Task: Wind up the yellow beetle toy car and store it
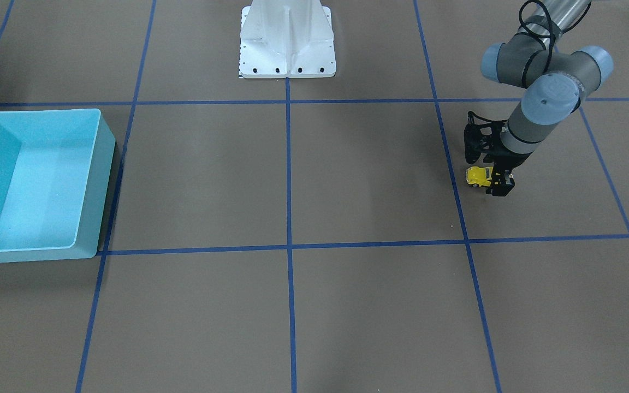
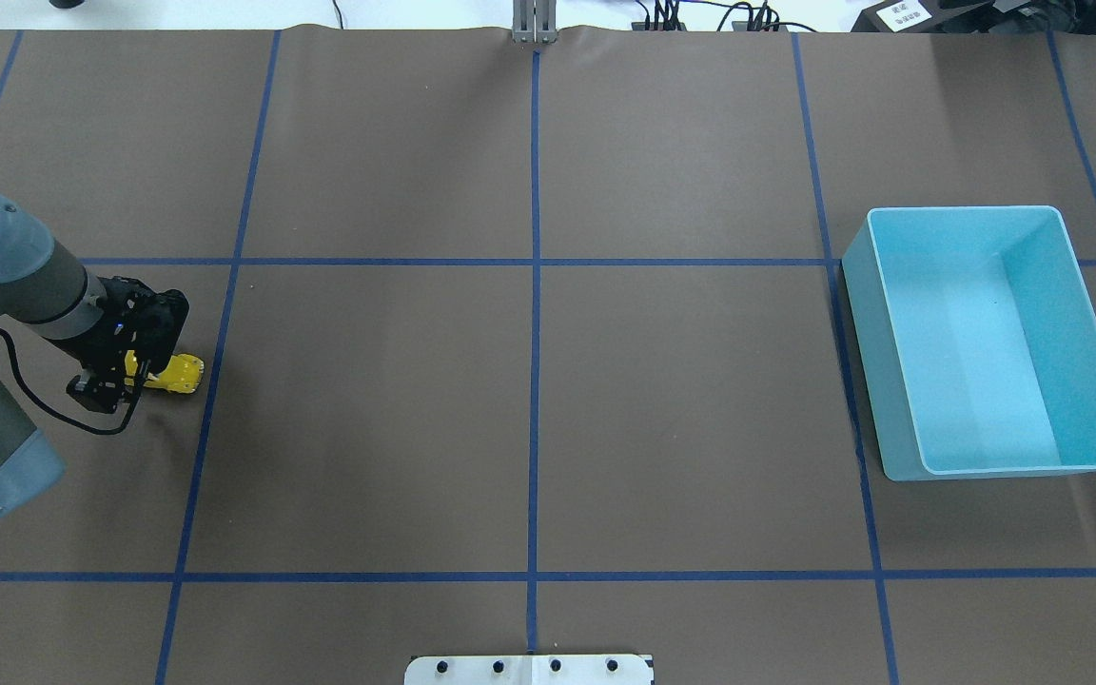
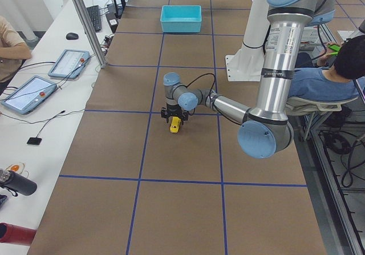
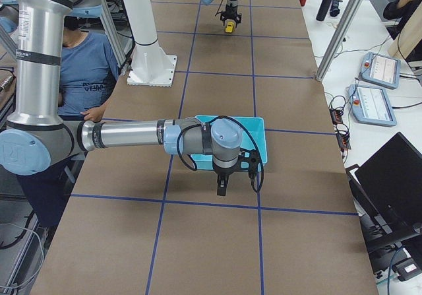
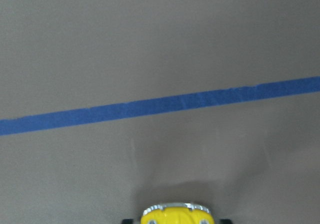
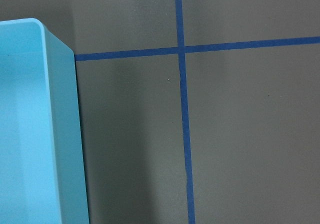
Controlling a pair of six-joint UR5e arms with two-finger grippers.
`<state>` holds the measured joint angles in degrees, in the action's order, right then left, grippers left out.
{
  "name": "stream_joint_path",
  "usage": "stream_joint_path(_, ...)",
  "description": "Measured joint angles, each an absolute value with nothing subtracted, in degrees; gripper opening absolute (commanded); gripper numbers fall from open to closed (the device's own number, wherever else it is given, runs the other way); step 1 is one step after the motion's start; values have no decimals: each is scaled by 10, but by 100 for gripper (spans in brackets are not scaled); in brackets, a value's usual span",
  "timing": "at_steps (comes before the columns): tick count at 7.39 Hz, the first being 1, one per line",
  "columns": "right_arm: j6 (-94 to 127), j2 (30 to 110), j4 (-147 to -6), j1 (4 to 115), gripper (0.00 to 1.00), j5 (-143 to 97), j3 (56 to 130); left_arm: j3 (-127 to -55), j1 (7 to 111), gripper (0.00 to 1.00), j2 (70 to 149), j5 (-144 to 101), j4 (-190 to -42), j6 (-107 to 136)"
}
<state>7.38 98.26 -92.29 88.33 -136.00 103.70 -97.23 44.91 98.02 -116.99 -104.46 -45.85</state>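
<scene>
**Item:** yellow beetle toy car [image 1: 477,176]. Sits on table [image 2: 681,419] at robot's far-left end.
**L gripper** [image 1: 499,183]: low over table, fingers opening around car's rear. Car's nose pokes out toward blue tape line [image 2: 217,362], just short of it.
**R gripper** [image 4: 222,188]: raised, just beside turquoise bin [image 2: 876,381], not touching. Spread open.
**Room:** bin at opp. end, well apart from car, w/ wide stretch of table betw. them.

The right gripper [image 4: 222,188] is seen pointing down at the turquoise bin's [image 4: 261,138] 6 o'clock. Far off at 12 o'clock, the yellow beetle toy car [image 4: 229,28] is seen beneath the left gripper [image 4: 229,23].
</scene>
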Motion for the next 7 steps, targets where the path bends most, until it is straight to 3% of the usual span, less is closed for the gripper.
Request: stream_joint_path(7,78,982,-923,883,100,-1354,1041,-972,452,100,980,-1169,-1045,-459)
